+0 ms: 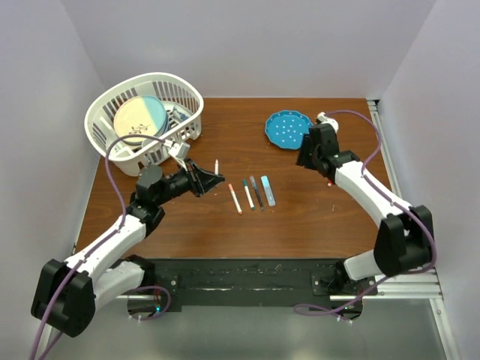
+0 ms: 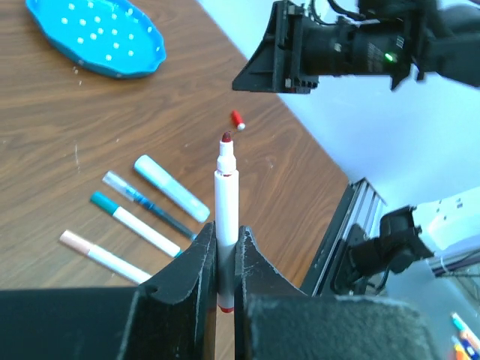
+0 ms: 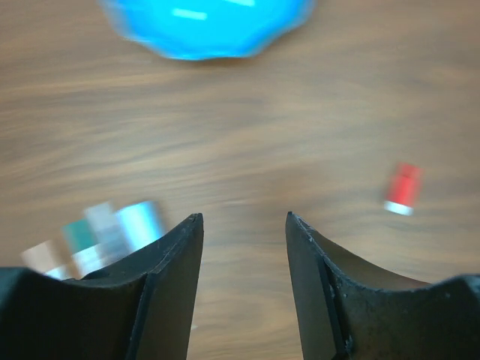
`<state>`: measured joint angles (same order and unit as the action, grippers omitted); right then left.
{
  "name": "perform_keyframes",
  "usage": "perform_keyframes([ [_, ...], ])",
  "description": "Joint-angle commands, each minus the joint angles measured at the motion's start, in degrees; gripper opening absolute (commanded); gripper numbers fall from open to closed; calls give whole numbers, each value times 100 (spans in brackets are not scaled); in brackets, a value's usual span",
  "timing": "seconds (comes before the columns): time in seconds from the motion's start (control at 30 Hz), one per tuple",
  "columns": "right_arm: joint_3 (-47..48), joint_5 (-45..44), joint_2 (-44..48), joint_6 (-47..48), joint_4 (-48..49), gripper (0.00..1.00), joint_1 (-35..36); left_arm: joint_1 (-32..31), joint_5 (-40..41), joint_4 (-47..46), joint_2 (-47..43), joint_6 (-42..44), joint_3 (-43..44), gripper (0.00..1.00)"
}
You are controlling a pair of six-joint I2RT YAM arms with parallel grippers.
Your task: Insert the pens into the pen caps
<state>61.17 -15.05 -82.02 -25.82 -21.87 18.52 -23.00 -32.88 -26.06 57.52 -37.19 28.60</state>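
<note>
My left gripper [image 1: 211, 178] [image 2: 223, 234] is shut on a white pen with a red tip [image 2: 226, 191] [image 1: 216, 166], held above the table with the tip pointing away. Four more pens lie side by side mid-table: salmon-ended [image 1: 235, 199], teal-ended [image 1: 248, 193], dark blue [image 1: 257, 192] and thicker light blue [image 1: 268, 190]. A small red pen cap [image 2: 238, 120] [image 3: 403, 189] [image 1: 329, 182] lies on the wood to the right. My right gripper [image 3: 244, 217] [image 1: 303, 159] is open and empty over bare wood, with the cap to the right of its fingers. The other caps are on their pens.
A blue dotted plate [image 1: 287, 127] [image 3: 206, 22] sits at the back right, just beyond my right gripper. A white basket [image 1: 154, 76] holding a yellow and blue plate [image 1: 139, 118] stands at the back left. White walls close in the table on three sides.
</note>
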Motion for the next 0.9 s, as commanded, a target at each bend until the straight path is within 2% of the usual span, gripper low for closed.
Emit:
perform_keyframes([
  [0.0,150,-333,-437,69,-502,53,-779,173,-597,1143,-57,1009,540,0],
  [0.13,202,-235,-885,77,-459,54,-1376,173,-324,2218,-12,1670,1120,0],
  [0.3,273,-86,-1342,253,-345,57,-1641,173,176,2878,-276,2207,1131,0],
  [0.7,282,467,-1844,780,174,61,-1747,173,792,3037,-566,2286,1139,0],
  [0.87,422,977,-2072,1071,209,60,-1747,173,836,3081,-557,2304,1139,0],
])
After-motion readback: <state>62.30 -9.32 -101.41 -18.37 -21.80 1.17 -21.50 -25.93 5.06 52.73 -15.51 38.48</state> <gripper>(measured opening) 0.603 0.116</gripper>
